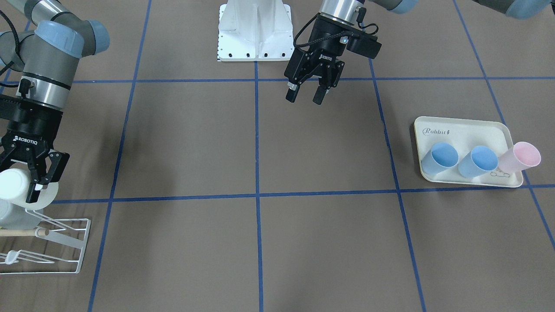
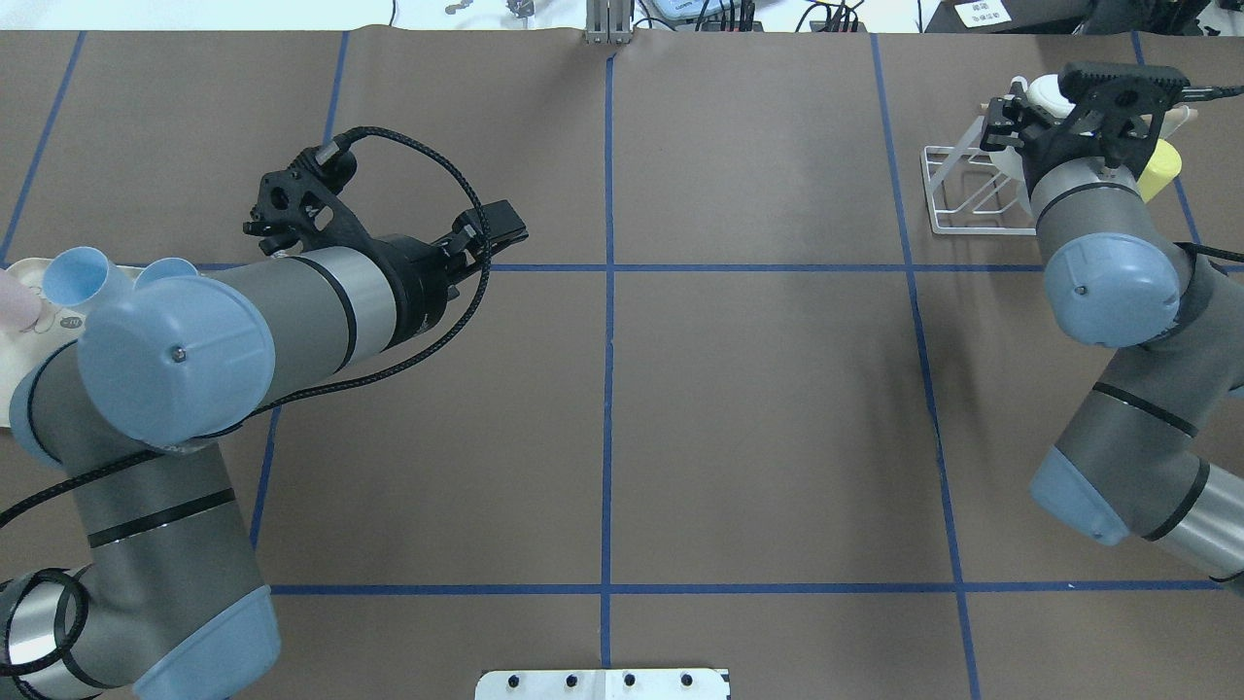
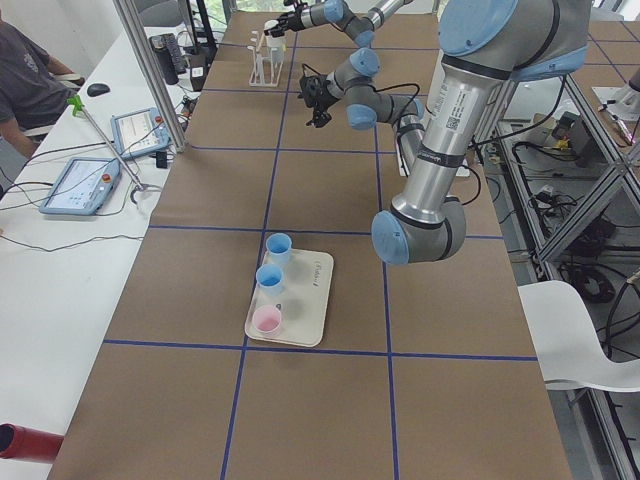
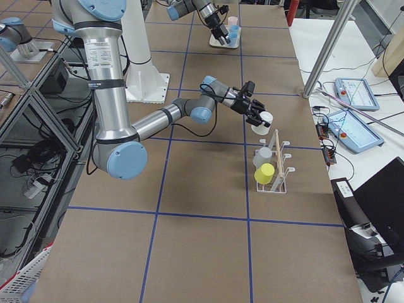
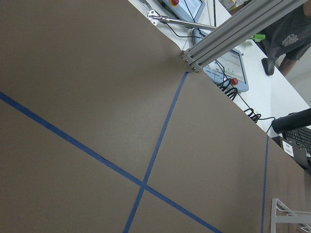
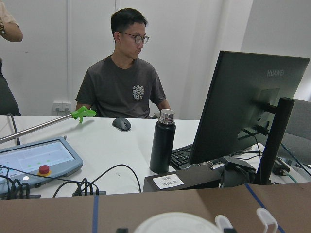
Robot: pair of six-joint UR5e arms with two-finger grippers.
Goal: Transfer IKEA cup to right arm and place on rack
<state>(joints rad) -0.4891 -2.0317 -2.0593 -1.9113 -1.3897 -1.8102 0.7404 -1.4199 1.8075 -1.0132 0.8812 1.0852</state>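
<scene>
My right gripper (image 1: 37, 182) sat clamped on the white cup (image 1: 13, 184) over the rack (image 1: 65, 242). Left gripper (image 1: 308, 93) jaws apart, empty. Risk: released misaligned, cup might topple off.

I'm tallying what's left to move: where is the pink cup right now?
In the front-facing view the pink cup sits at the right end of the cream tray, right beside a blue cup, on the robot's left side.

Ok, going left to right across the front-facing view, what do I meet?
Right claw gripping a white cup, white robot base, open left claw, blue cup, second blue cup, pink cup.
</scene>
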